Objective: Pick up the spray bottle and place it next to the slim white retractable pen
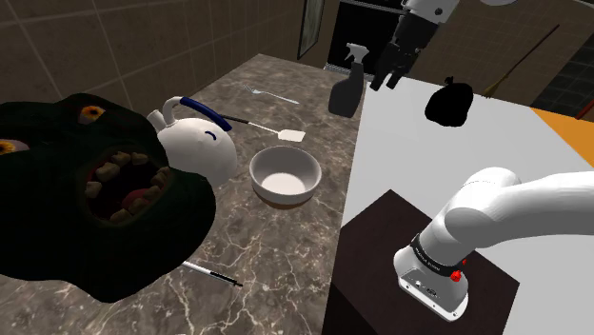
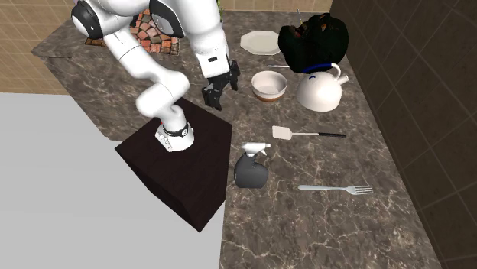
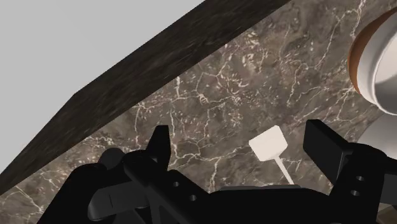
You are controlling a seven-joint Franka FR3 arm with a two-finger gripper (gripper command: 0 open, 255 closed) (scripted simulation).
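The spray bottle [image 1: 346, 86], dark grey with a white trigger head, stands upright near the counter's edge, and it is also seen from the second exterior view [image 2: 251, 166]. My gripper [image 1: 386, 80] hangs high in the air, open and holding nothing, just to the shoulder view's right of the bottle. From the second exterior view the gripper [image 2: 213, 99] hovers over the counter edge by the stand, apart from the bottle. In the wrist view the fingers [image 3: 160, 139] stand wide apart. The slim white pen [image 1: 211, 274] lies near the counter's front.
On the marble counter [image 1: 286, 238] are a white kettle [image 1: 200, 143], a white bowl [image 1: 285, 176], a white spatula [image 1: 276, 130] and a fork [image 2: 336, 188]. A big dark monster figure [image 1: 86, 190] sits beside the pen. A plate [image 2: 261, 42] lies farther off. The dark stand [image 2: 176, 164] adjoins the counter.
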